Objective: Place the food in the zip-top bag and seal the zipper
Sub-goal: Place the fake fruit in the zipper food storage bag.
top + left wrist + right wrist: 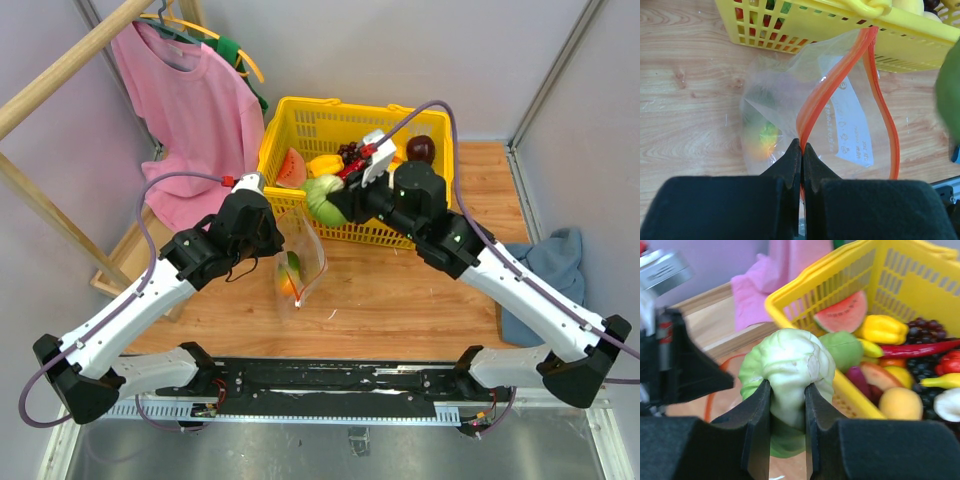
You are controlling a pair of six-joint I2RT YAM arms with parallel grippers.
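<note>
Just in front of the yellow basket (300,120), on the wooden counter (400,290), the zip-top bag (303,262) stands with its mouth gaping. The left hand (801,147) is clenched on the red zipper (832,85) at the left side of the opening, and an orange-and-green piece of food (290,277) lies at the bag's bottom. Beside the bag's mouth, by the basket's front wall, the right hand (787,390) grasps the pale green cabbage (790,357) between its two fingers, off the counter; more toy fruit and vegetables (890,340) fill the basket behind it.
</note>
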